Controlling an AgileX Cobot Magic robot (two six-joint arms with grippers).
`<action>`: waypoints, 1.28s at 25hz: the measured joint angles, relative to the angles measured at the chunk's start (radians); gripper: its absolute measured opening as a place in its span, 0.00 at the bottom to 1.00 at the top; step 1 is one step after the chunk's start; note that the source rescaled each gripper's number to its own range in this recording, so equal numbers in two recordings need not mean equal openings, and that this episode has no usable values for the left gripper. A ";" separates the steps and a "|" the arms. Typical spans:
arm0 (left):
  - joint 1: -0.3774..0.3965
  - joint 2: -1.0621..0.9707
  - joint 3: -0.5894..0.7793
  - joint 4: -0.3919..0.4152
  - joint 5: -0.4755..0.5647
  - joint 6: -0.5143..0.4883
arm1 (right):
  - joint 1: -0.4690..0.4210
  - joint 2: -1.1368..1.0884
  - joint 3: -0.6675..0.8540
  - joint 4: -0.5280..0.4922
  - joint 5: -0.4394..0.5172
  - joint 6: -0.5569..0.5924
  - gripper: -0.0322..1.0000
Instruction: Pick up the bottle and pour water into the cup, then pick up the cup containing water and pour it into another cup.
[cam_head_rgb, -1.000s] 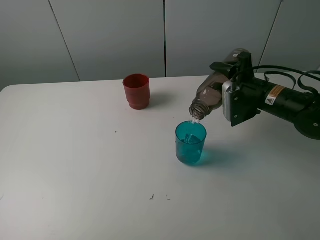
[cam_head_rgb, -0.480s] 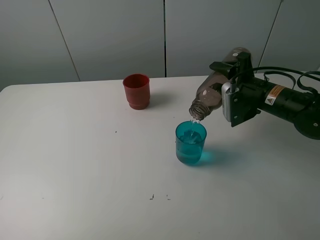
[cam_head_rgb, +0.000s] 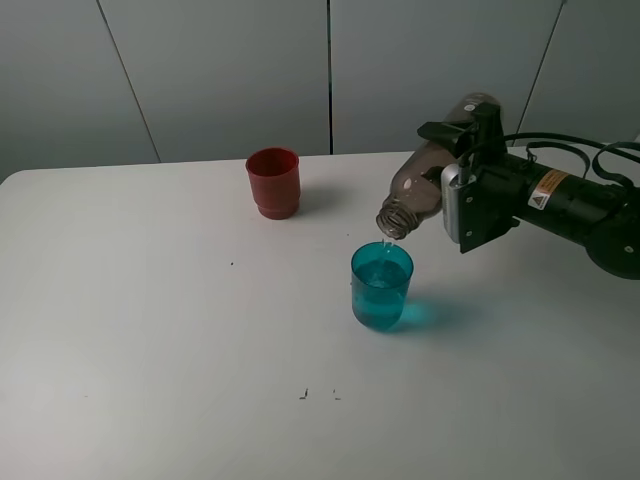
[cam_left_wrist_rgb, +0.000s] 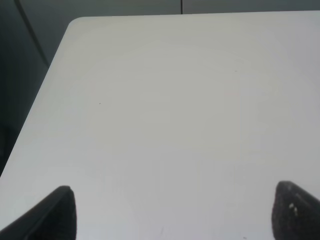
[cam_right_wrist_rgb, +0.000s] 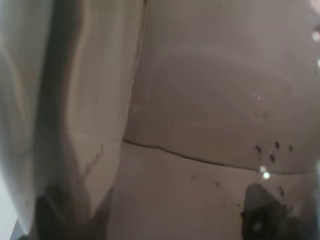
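Observation:
My right gripper (cam_head_rgb: 458, 160) is shut on the smoky grey-brown bottle (cam_head_rgb: 425, 180), which is tipped with its mouth down and to the left. The mouth hangs just above the rim of the teal cup (cam_head_rgb: 381, 287), and a thin thread of water falls into it. That cup stands upright, mid-table, and holds water. The red cup (cam_head_rgb: 273, 182) stands upright farther back and to the left, apart from both. In the right wrist view the bottle (cam_right_wrist_rgb: 200, 115) fills the frame. My left gripper (cam_left_wrist_rgb: 172, 215) is open over bare table, and nothing lies between its fingertips (cam_left_wrist_rgb: 57, 212).
The white table (cam_head_rgb: 150, 330) runs wide to the left and front, with a few small dark specks (cam_head_rgb: 305, 393) near the front. Grey wall panels (cam_head_rgb: 200, 70) stand behind its far edge. The right arm and its cables (cam_head_rgb: 570, 205) lie over the right side.
The water in the teal cup has risen and the stream from the bottle has thinned. The bottle's mouth has stayed in place. The red cup has not moved.

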 joint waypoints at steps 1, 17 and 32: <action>0.000 0.000 0.000 0.000 0.000 0.000 | 0.000 0.000 0.000 0.002 0.000 -0.001 0.09; 0.000 0.000 0.000 0.000 0.000 0.002 | 0.001 0.000 0.000 -0.007 -0.002 0.072 0.09; 0.000 0.000 0.000 0.000 0.000 0.002 | 0.001 0.000 0.000 -0.072 -0.004 0.711 0.09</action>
